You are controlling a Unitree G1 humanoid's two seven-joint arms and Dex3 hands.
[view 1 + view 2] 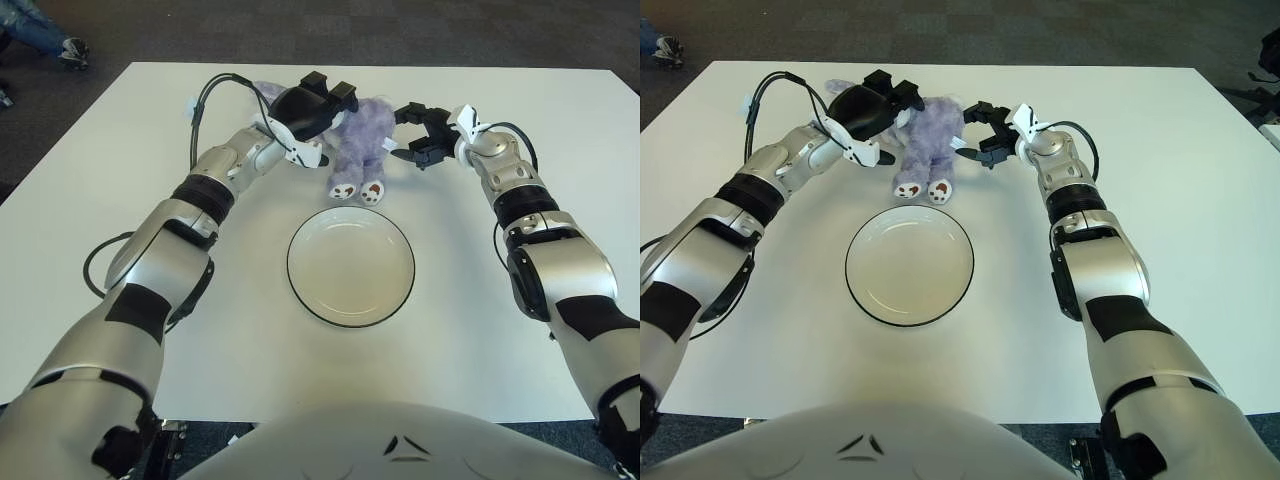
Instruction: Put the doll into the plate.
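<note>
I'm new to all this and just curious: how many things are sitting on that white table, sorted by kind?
Purple plush doll: 1
White plate with dark rim: 1
Total: 2, not counting the left hand and right hand on either side of the doll.

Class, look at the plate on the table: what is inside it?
The plate shows only its bare white inside, all in view. The purple doll lies beyond it on the table, between the left robot hand and right robot hand.
</note>
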